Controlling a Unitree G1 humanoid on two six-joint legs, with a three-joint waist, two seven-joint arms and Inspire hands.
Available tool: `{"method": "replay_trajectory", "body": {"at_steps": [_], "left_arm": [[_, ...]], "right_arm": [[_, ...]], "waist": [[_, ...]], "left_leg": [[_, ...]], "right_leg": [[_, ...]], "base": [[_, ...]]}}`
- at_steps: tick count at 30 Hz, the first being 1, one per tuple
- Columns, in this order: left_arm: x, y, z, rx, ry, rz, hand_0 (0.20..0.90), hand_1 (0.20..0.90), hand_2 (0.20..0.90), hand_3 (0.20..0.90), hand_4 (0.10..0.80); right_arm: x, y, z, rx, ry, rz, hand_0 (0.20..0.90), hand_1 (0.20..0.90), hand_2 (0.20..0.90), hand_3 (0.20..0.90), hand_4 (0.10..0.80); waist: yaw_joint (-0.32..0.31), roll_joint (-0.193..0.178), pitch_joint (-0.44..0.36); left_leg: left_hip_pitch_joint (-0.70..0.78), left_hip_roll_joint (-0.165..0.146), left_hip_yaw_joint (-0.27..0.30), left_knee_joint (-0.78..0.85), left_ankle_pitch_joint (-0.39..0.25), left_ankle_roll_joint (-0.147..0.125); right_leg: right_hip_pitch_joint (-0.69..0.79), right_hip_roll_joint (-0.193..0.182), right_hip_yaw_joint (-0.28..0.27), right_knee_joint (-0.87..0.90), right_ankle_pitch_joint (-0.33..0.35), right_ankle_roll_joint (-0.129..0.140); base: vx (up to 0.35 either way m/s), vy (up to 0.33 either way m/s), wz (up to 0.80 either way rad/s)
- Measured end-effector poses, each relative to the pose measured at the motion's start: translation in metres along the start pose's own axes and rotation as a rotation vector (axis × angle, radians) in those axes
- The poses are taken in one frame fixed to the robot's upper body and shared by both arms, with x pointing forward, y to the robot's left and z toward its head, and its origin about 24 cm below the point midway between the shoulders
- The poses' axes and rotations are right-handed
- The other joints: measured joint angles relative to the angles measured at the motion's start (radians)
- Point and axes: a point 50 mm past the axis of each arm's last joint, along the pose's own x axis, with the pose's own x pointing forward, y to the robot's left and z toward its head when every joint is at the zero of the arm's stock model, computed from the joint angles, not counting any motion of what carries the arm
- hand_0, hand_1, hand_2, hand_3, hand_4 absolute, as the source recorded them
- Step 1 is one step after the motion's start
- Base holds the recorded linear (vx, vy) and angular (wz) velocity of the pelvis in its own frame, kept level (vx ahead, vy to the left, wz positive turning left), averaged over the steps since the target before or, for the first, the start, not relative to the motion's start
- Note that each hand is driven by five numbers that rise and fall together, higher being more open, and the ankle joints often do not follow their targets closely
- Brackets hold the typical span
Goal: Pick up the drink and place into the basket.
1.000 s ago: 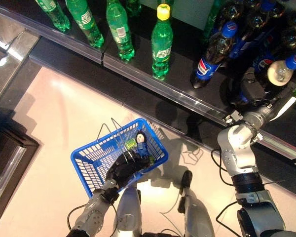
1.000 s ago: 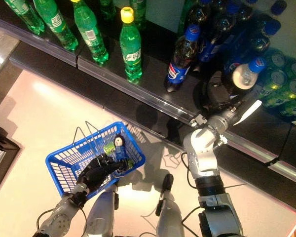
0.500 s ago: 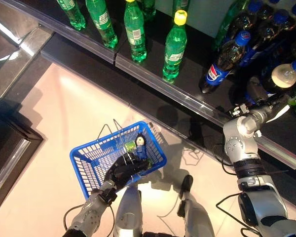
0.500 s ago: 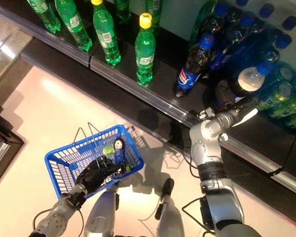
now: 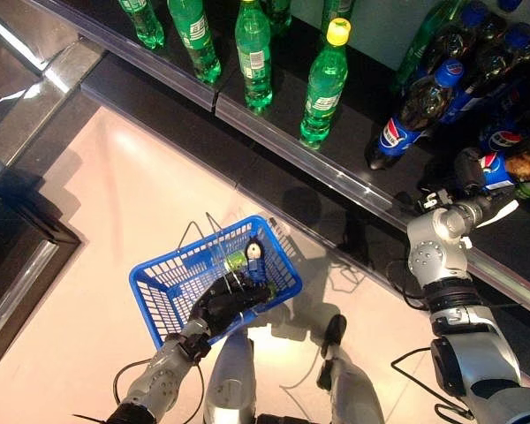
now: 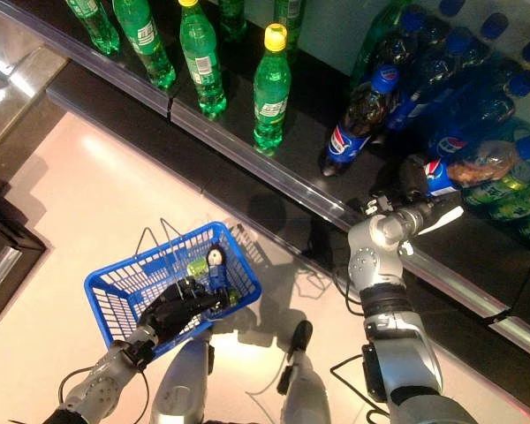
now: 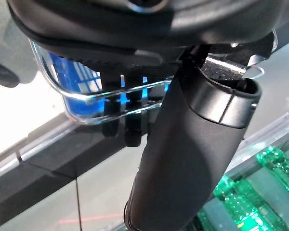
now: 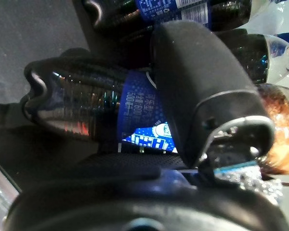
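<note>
On the dark shelf at the right, my right hand (image 5: pixel 466 173) is open around a dark cola bottle (image 6: pixel 442 173) with a blue label. The bottle is tipped over sideways. In the right wrist view the thumb (image 8: pixel 202 82) curls across the bottle's label (image 8: pixel 139 120). Down at the lower left, my left hand (image 5: pixel 223 305) is curled on the near rim and wire handle of a blue mesh basket (image 5: pixel 157 296), holding it above the floor. The basket contains a green can (image 5: pixel 236 260) and a small blue bottle (image 5: pixel 253 258) with a white cap.
Green soda bottles (image 5: pixel 323 84) stand in a row along the shelf's left part. More cola bottles (image 5: pixel 409 110) crowd the right part around my hand. A clear rail (image 5: pixel 283 146) runs along the shelf's front edge. A dark frame (image 5: pixel 22 234) borders the pale floor at the left.
The view has shifted. The cola bottle at my right hand has gone from upright to tipped sideways, its blue label now showing. The left hand and basket keep their place.
</note>
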Motion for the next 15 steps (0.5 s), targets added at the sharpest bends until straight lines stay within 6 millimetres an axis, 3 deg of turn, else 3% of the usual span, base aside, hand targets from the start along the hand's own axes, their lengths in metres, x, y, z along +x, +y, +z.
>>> {"method": "replay_trajectory", "body": {"at_steps": [9, 15], "left_arm": [[-0.003, 0.002, -0.003, -0.003, 0.023, 0.009, 0.300, 0.300, 0.300, 0.200, 0.100], [-0.012, 0.007, -0.012, -0.022, 0.044, 0.037, 0.300, 0.300, 0.300, 0.200, 0.100]], "right_arm": [[-0.005, -0.012, -0.016, -0.041, 0.048, -0.032, 0.300, 0.300, 0.300, 0.200, 0.100], [-0.025, -0.022, -0.023, -0.069, 0.021, 0.015, 0.300, 0.300, 0.300, 0.200, 0.100]], "waist": [[0.008, -0.001, 0.000], [-0.002, -0.001, 0.000]], "left_leg": [[0.039, -0.001, 0.001, 0.002, -0.001, 0.001], [0.063, -0.002, 0.004, -0.004, -0.004, 0.005]], "right_leg": [[0.040, -0.002, -0.002, 0.000, -0.001, 0.001], [0.061, -0.003, 0.001, -0.001, -0.003, 0.002]], "base": [[0.028, 0.019, 0.01], [0.094, 0.060, -0.01]]}}
